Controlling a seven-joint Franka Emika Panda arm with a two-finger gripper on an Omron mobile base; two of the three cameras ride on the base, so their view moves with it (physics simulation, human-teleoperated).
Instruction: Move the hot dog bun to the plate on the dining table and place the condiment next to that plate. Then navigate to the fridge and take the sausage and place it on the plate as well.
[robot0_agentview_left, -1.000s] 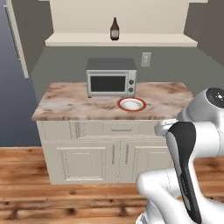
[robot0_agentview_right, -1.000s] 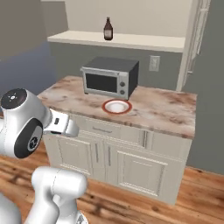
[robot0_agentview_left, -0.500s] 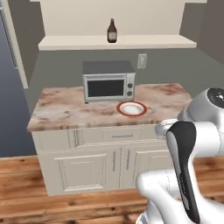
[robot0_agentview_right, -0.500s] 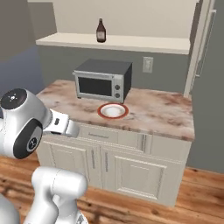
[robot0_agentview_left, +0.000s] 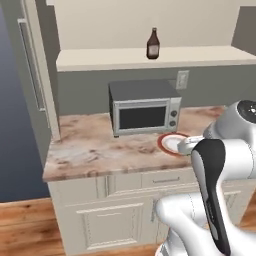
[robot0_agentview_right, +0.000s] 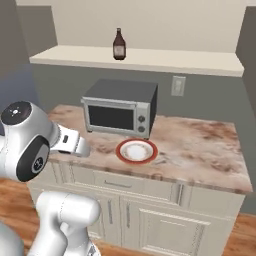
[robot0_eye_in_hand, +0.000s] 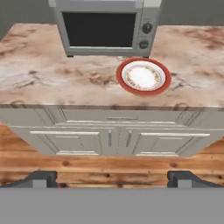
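Note:
The condiment, a dark brown bottle (robot0_agentview_left: 153, 44) (robot0_agentview_right: 119, 45), stands upright on the pale shelf above the counter, over the microwave. My gripper (robot0_eye_in_hand: 114, 179) is open, its two dark fingertips (robot0_eye_in_hand: 43, 177) wide apart with nothing between them. It hangs in front of the cream cabinets and looks at the counter from short of its front edge. The tall grey fridge (robot0_agentview_left: 35, 75) with a long pale handle stands left of the counter. The hot dog bun, the sausage, the dining table and its plate are out of view.
A grey microwave (robot0_agentview_left: 145, 106) (robot0_agentview_right: 120, 107) (robot0_eye_in_hand: 103, 26) sits at the back of the marbled counter (robot0_agentview_left: 95, 150) (robot0_agentview_right: 200, 145). A red-rimmed white plate (robot0_agentview_left: 172, 144) (robot0_agentview_right: 136, 150) (robot0_eye_in_hand: 143, 76) lies in front of it. Cream cabinets (robot0_eye_in_hand: 109, 135) and wood floor (robot0_eye_in_hand: 113, 164) lie below.
The whole picture has shifted and grown: the base has driven closer to the counter. The bottle, microwave and plate keep their places. The gripper stays open.

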